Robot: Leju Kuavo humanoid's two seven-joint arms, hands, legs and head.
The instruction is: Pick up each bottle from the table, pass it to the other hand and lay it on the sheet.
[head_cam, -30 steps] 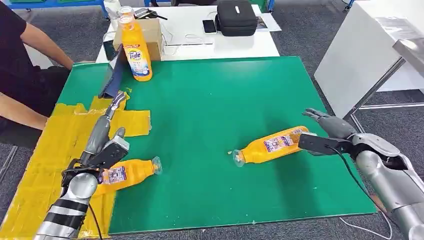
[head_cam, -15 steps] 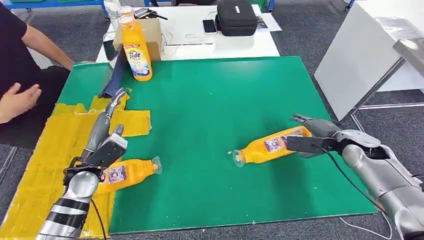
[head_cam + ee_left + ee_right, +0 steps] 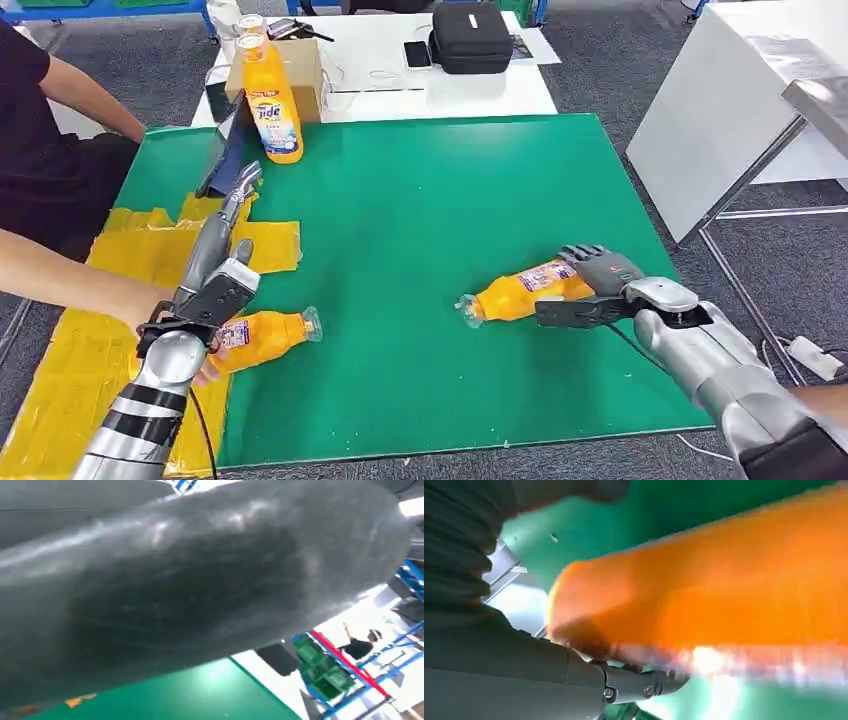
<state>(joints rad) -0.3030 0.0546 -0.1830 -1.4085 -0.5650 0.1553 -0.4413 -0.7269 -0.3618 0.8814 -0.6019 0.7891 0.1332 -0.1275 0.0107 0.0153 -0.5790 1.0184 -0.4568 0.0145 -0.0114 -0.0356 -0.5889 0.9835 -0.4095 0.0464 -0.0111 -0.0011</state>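
Right hand point(image 3: 600, 280) has closed its fingers on one of four bottles point(image 3: 525, 291); left hand point(image 3: 225, 240) spread.

Your head view looks forward and down from high on the body across the green surface point(image 3: 430, 210). The right wrist view sits very close behind its robot hand point(image 3: 499, 645), almost against the orange bottle point(image 3: 724, 590) that the head view shares. The left wrist view is pressed against a dark blurred shape, green surface beyond
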